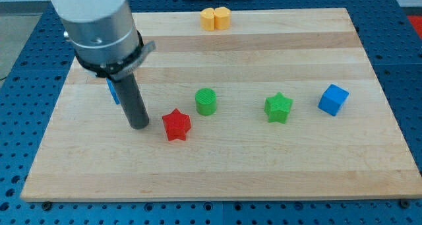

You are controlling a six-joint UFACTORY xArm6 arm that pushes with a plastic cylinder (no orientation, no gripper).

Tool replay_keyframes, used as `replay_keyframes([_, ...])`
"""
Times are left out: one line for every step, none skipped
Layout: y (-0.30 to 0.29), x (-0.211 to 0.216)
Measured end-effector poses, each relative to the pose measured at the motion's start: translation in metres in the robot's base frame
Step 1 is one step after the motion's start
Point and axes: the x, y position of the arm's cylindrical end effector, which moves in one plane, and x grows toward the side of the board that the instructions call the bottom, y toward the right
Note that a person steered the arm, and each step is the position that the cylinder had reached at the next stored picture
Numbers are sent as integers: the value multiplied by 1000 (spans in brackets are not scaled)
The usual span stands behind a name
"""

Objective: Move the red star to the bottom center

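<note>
The red star [176,125] lies on the wooden board [217,172], left of the board's middle. My tip [139,125] rests on the board just to the view's left of the red star, a small gap apart. The dark rod rises from it to the grey arm body [99,27] at the view's top left.
A green cylinder [206,101] stands just above and right of the red star. A green star [278,107] and a blue cube [333,99] lie further right. Two yellow blocks [215,18] sit at the top edge. A blue block [113,92] is partly hidden behind the rod.
</note>
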Motion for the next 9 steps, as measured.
replay_keyframes([11,-11])
replay_keyframes([40,0])
replay_keyframes([73,32])
replay_keyframes([91,44])
replay_keyframes([91,33])
replay_keyframes([94,24])
replay_keyframes([106,37])
replay_keyframes([106,53])
replay_keyframes([81,34])
